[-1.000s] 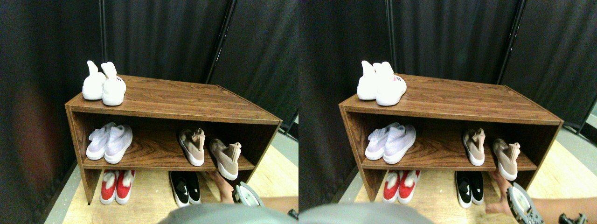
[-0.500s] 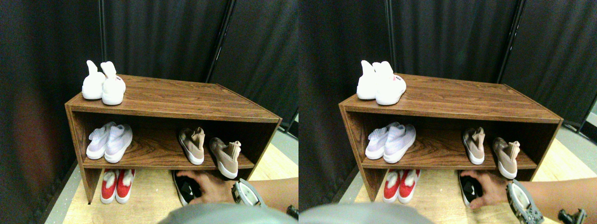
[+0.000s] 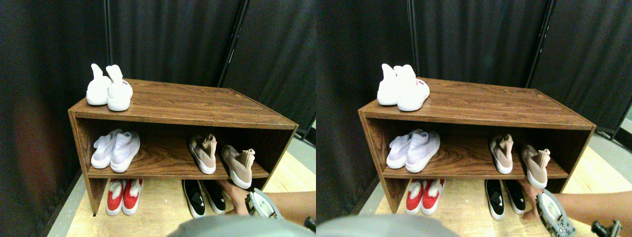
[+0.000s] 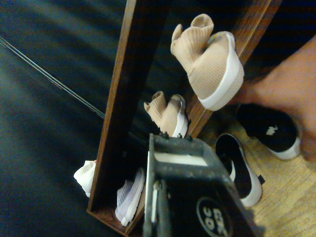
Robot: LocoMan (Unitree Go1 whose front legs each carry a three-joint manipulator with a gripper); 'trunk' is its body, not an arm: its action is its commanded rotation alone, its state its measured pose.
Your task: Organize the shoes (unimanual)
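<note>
Shoes: beige-tan knit pair (image 3: 222, 157) on the middle board of the wooden shelf (image 3: 187, 104), toward its right end. The two stand apart, not side by side. The nearer shoe (image 3: 240, 166) is angled, its white sole overhanging the board's front edge.
End effector: right end effector (image 3: 264, 207) sits low, in front of the shelf's right end and below the overhanging shoe. It touches no shoe. Whether its jaws are parted or closed cannot be told.
Hand: a person's hand (image 3: 236, 193) reaches under the shelf's middle board, beside the black pair.
Black pair (image 3: 203, 196): on the floor beneath the shelf. A small white mark shows on each upper; no wording can be read.
Other pairs: all-white pair (image 3: 108, 89) on the shelf's top, left end, with a small red mark too small to read. Pale lilac-white pair (image 3: 115, 149) on the middle board, left. Red-and-white pair (image 3: 123, 196) on the floor below, left.
</note>
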